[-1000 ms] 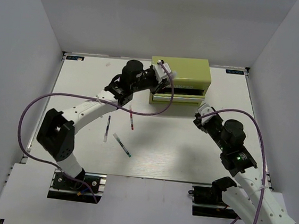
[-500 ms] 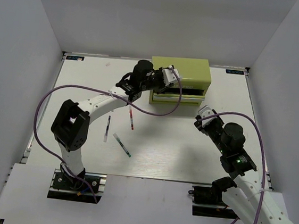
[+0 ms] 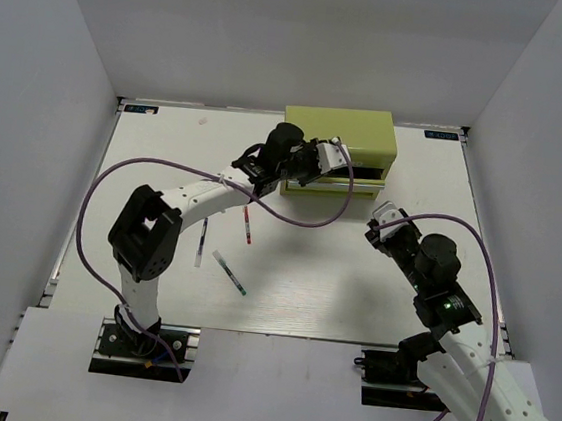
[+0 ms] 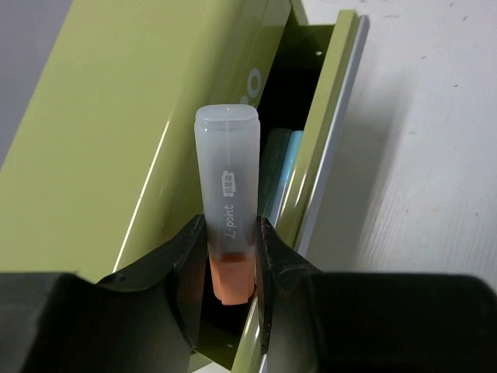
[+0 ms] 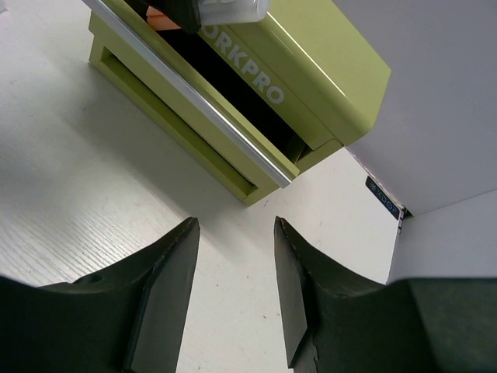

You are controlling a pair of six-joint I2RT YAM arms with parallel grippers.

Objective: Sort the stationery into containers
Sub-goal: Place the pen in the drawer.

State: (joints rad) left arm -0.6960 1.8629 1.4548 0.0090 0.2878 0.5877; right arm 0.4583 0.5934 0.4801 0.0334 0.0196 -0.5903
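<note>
1. olive-green box point(image 3: 341, 134) sits at the far side of your bench point(image 3: 354, 279), with one shallow front drawer point(image 3: 359, 188) pulled out toward you.
2. your left jaws pinch the marker point(image 4: 227, 203) near its orange end. the cloudy grey body sticks out past the fingertips.
3. the marker hangs over the front edge of the box, right by the gap of the open drawer.
4. inside that drawer, the left wrist view shows a light-blue bar point(image 4: 286, 165) lying along the front wall.
5. your right jaws stand spread with nothing between them, above the bench near the box's right front corner.
6. three pens lie on the bench, apart from the box: the red-white pen point(image 3: 247, 225), the grey pen point(image 3: 201, 241) and the green-tipped pen point(image 3: 231, 273).
</note>
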